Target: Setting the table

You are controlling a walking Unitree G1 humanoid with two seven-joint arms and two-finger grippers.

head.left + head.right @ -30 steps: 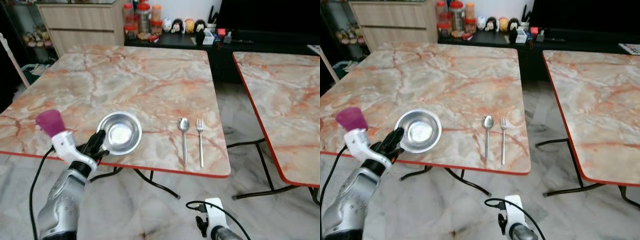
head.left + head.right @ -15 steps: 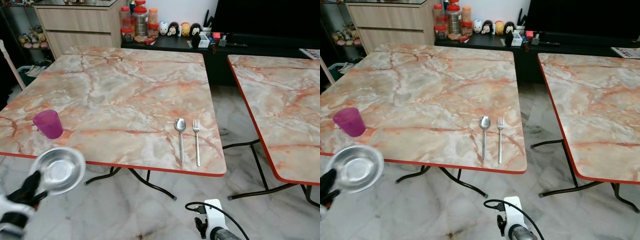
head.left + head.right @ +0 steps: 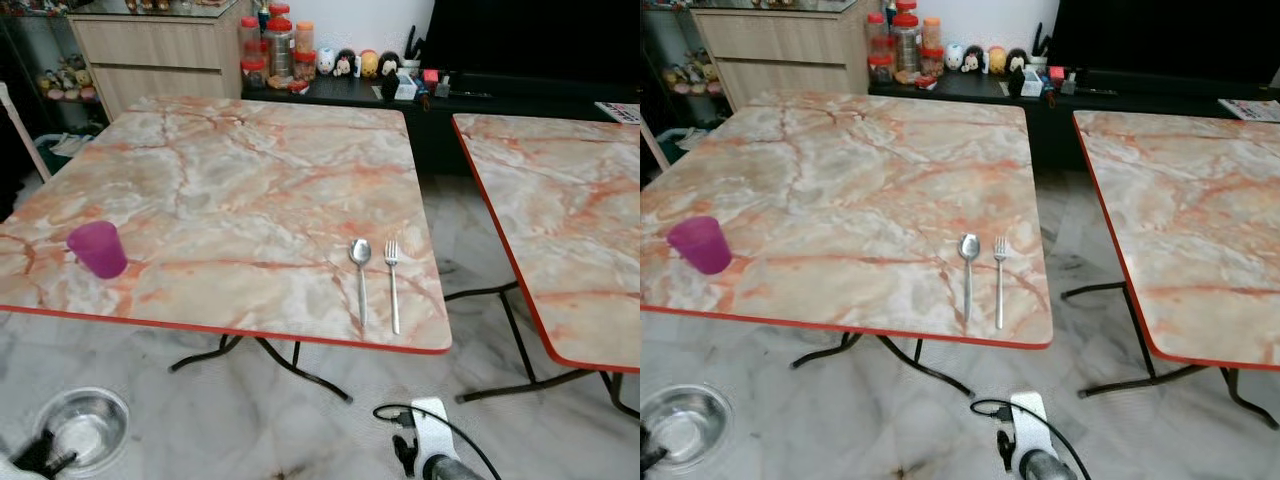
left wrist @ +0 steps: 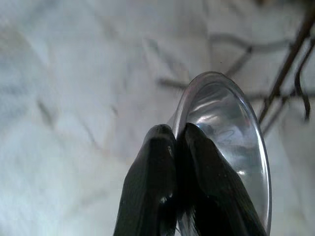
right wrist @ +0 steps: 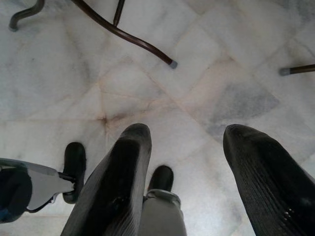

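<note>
From the left eye, a marble-topped table [image 3: 250, 190] edged in red stands partly laid: a spoon [image 3: 360, 270] and a fork [image 3: 391, 275] lie side by side near the front right corner, close together but not touching, and a purple plastic cup [image 3: 98, 248] stands upright well apart from them at the front left. The place between cup and cutlery is bare. Down at the lower left, off the tabletop and high above the pale marble floor [image 3: 300, 420], the left gripper [image 3: 45, 458] holds a steel bowl [image 3: 83, 428] by its near rim. A second marble table [image 3: 560, 210] stands to the right, and jars and small figurines line a dark cabinet [image 3: 480, 110] at the back.

The right eye gives the same scene, with the bowl at the bottom left corner and the white wrist housing of the idle right arm [image 3: 1028, 420] hanging low at the bottom centre.

Along the left wrist, the two black fingers [image 4: 152, 187] are pinched together on the bowl's rim, one on each side of the thin metal wall, with the bowl tilted on edge before the floor and the table's dark legs [image 4: 285, 64].

Along the right wrist, the right gripper [image 5: 192, 162] hangs over the floor with its fingers spread wide and nothing between them.

By this showing the cutlery and cup are in place; the bowl has been taken off the table and is being lowered away from it.
</note>
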